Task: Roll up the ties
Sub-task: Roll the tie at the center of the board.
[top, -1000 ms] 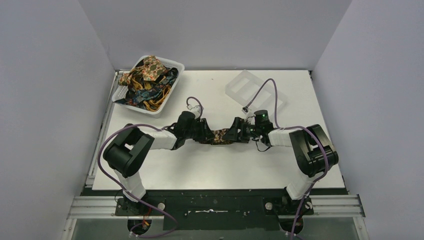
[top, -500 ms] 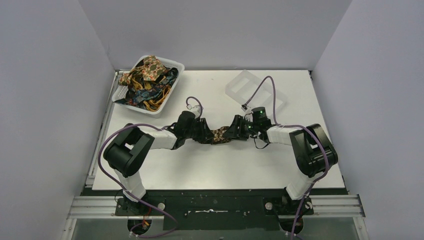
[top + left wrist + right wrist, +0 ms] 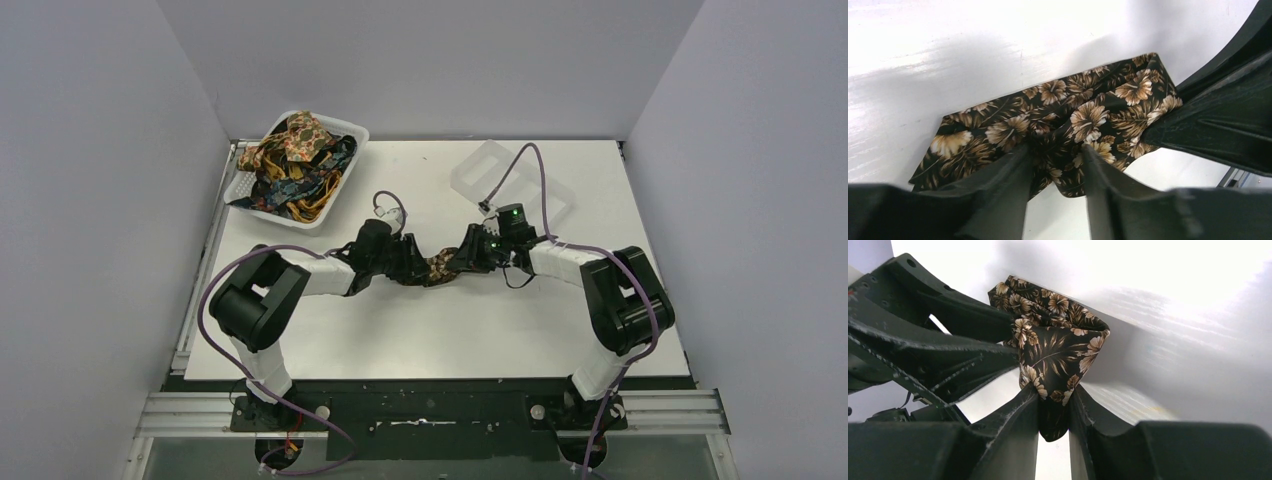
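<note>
A dark brown tie with a tan floral print point(image 3: 437, 270) lies bunched at the middle of the white table point(image 3: 430, 330), between both grippers. My left gripper point(image 3: 418, 271) is partly open around its left part; in the left wrist view point(image 3: 1054, 152) folds of the tie point(image 3: 1068, 115) sit between the fingers. My right gripper point(image 3: 459, 264) is shut on the tie's right end; in the right wrist view point(image 3: 1054, 400) the tie point(image 3: 1058, 352) stands folded between the pads. The other ties point(image 3: 295, 160) are piled in a white basket point(image 3: 285, 217) at the back left.
A clear plastic compartment tray point(image 3: 505, 180) lies at the back of the table, right of centre, just behind my right wrist. Purple cables loop above both arms. The left arm's fingers point(image 3: 938, 350) fill the left of the right wrist view.
The right gripper has shifted slightly toward the back of the table with the tie held in it. The right wrist moved a little left, and the tie is more bunched.
</note>
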